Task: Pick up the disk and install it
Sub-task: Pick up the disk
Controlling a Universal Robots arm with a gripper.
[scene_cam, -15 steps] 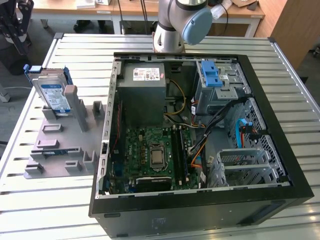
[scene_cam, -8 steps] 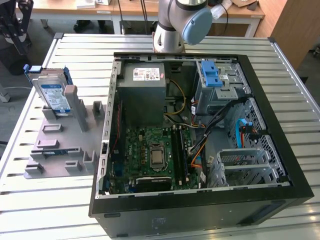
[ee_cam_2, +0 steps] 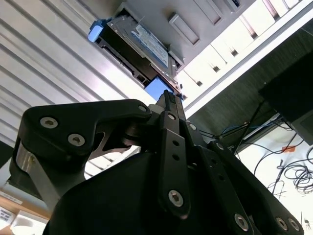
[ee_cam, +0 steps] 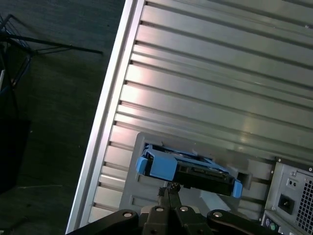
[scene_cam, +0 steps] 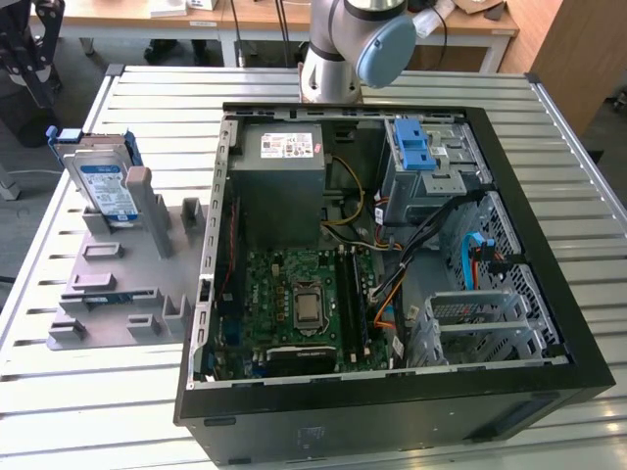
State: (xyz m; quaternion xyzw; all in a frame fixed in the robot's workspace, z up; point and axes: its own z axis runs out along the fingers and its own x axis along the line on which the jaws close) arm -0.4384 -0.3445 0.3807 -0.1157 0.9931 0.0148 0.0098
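Note:
The disk [scene_cam: 106, 186] stands on edge in a slot of the grey holder plate [scene_cam: 118, 284] at the exterior view's left; it is silver with a blue-and-white label and a blue frame. In both wrist views the disk [ee_cam_2: 142, 46] [ee_cam: 188, 169] lies just beyond the fingertips, apart from them. My gripper [scene_cam: 37, 83] is dark and hangs off the table's far left corner, behind the disk. Its fingers meet at a point [ee_cam_2: 168, 98] [ee_cam: 168, 188] with nothing between them.
An open computer case [scene_cam: 578, 323] lies on the slatted metal table [scene_cam: 147, 108], with a grey metal box [scene_cam: 291, 157], a motherboard [scene_cam: 304, 304] and a drive cage with a blue latch [scene_cam: 416, 147] inside. The arm's base [scene_cam: 338, 59] stands behind the case.

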